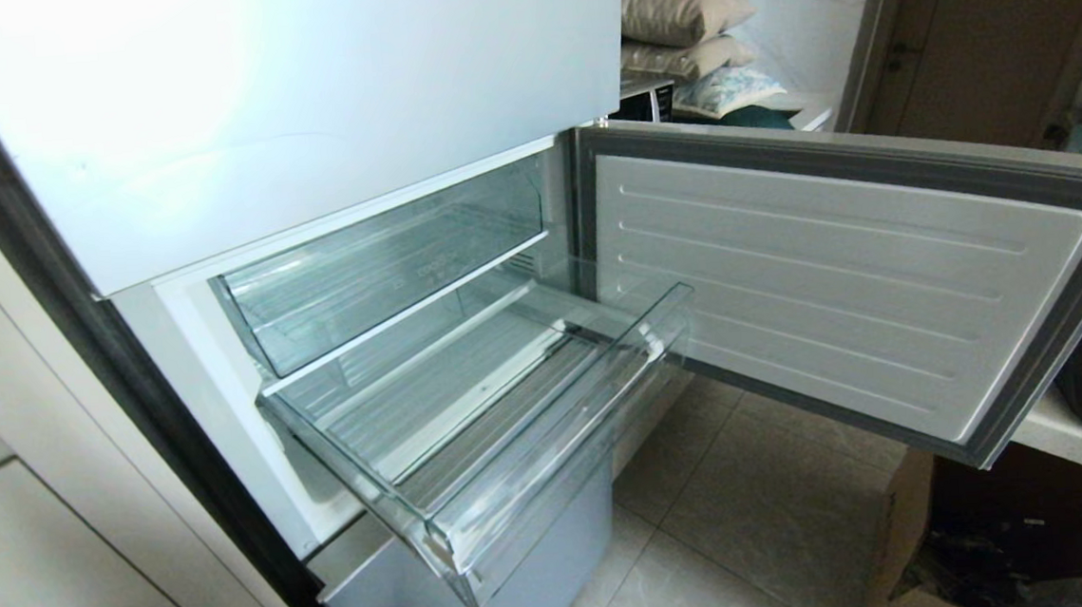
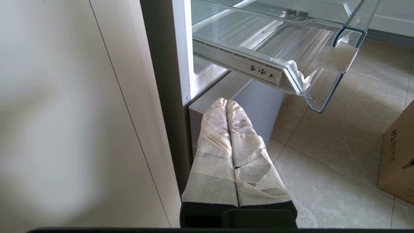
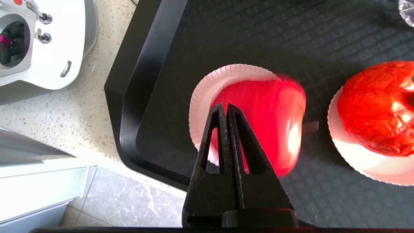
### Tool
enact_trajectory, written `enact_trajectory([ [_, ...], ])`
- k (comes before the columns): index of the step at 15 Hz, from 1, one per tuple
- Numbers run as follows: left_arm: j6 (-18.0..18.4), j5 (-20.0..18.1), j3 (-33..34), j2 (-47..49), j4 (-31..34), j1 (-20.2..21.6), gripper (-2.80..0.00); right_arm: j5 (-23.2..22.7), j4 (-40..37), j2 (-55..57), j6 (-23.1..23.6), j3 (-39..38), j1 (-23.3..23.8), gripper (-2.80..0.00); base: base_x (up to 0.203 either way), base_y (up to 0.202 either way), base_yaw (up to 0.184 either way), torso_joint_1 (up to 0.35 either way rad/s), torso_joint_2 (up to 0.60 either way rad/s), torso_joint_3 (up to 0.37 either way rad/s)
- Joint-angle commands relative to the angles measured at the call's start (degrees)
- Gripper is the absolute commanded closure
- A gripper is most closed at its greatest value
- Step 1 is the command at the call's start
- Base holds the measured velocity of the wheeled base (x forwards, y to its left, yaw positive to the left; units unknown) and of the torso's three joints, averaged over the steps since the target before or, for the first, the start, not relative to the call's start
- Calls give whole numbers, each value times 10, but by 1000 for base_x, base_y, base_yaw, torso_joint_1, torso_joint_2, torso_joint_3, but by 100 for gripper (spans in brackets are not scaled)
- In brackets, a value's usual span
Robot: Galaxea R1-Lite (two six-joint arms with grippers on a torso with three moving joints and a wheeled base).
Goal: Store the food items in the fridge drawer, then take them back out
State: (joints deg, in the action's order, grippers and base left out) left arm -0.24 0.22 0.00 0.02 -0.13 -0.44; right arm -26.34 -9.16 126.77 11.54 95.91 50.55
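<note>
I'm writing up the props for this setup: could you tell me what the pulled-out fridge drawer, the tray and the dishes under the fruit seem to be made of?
Fridge drawer: clear hard plastic, glossy; the floor shows through it.
Tray: probably black plastic, matte, with an embossed grid.
Dishes: likely white paper, judging by their fluted rims.

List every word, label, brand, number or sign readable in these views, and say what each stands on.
No text can be read in full.
Upper clear bin: faint printed lettering on its front, too faint to read.
Cardboard box: dark printed marks at its edge, cut off and unreadable.
Fridge drawer, red apple, bumpier fruit, black tray: no lettering visible.
</note>
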Motion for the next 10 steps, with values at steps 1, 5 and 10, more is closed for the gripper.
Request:
enact_trajectory([
  [1, 0, 0, 0, -1, 0, 0, 0, -1, -1, -6, 1, -5, 3, 0, 0, 0, 0, 0, 0, 0],
  [5, 0, 0, 0, -1, 0, 0, 0, 2, -1, -14, 1, -28, 11, 0, 0, 0, 0, 0, 0, 0],
  [10, 0, 0, 0, 0, 0, 0, 0, 2, -2, -18, 0, -48, 16, 0, 0, 0, 0, 0, 0, 0],
])
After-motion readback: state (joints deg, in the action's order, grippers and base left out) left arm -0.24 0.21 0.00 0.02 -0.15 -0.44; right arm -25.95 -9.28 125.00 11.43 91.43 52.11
